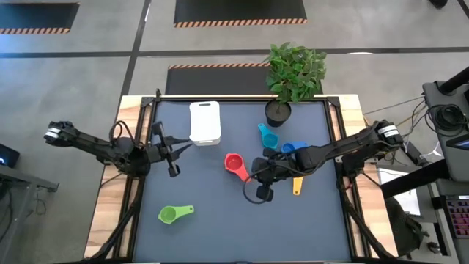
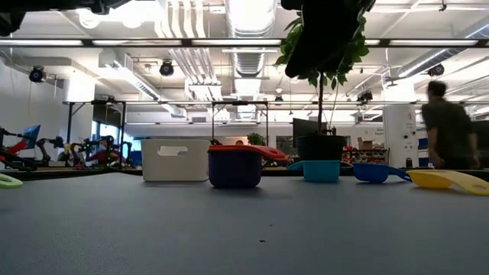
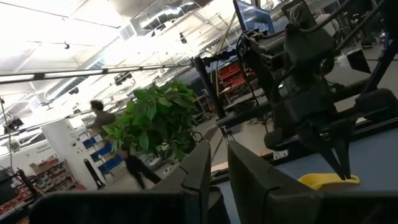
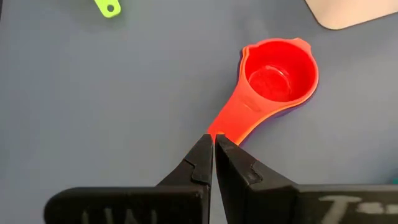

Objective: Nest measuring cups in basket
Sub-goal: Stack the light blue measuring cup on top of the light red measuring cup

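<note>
Five measuring cups visible from above: red cup (image 1: 234,163) mid-mat (low view shows it sitting in a dark purple cup (image 2: 234,171)), teal cup (image 1: 267,136) & blue cup (image 1: 292,147) nr the potted plant (image 1: 293,77), yellow cup (image 1: 297,185), green cup (image 1: 174,213) alone. One white basket (image 1: 205,122) at back. Right gripper (image 1: 253,170), fingers together, tips well above red cup's handle. Left gripper (image 1: 170,152) nearly closed, holding nothing, raised beside basket. Dark grey mat (image 1: 212,235) on wood table; workshop w/ one person (image 2: 449,126) behind
</note>
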### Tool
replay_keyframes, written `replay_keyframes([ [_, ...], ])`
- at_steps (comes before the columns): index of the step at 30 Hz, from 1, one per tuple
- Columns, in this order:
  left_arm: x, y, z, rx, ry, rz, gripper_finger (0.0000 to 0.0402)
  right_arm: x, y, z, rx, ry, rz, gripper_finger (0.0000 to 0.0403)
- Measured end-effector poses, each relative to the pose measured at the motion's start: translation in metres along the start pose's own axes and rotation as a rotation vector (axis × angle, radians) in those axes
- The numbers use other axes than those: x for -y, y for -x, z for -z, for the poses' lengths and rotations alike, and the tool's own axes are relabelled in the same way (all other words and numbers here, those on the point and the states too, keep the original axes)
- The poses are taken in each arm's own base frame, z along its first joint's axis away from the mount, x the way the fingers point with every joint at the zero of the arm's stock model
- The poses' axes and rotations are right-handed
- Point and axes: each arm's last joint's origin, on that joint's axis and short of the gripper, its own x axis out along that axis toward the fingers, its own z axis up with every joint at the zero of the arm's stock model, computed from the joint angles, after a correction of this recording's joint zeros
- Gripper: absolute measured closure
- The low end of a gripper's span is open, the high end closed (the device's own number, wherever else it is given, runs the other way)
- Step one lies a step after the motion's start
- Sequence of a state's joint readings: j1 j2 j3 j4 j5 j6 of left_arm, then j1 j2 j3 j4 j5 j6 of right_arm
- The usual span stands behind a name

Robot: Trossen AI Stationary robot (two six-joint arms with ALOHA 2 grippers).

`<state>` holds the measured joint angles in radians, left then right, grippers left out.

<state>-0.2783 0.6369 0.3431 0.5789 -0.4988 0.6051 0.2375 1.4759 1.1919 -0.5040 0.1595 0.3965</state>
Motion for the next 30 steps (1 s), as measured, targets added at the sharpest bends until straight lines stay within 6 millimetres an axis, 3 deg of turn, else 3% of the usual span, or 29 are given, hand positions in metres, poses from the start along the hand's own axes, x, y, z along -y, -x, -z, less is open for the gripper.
replay_keyframes([
  [9, -0.001, 0.000, -0.002, 0.007, -0.030, -0.005, 0.0364, 0.006, 0.015, 0.006, -0.064, -0.039, 0.067, 0.0394],
  [18, -0.001, -0.001, -0.002, 0.007, -0.062, -0.005, 0.0364, 0.018, 0.017, 0.028, -0.223, -0.002, 0.216, 0.0394],
  [30, -0.001, -0.001, -0.002, 0.005, -0.071, -0.006, 0.0364, 0.053, 0.019, 0.056, -0.319, -0.048, 0.306, 0.0394],
])
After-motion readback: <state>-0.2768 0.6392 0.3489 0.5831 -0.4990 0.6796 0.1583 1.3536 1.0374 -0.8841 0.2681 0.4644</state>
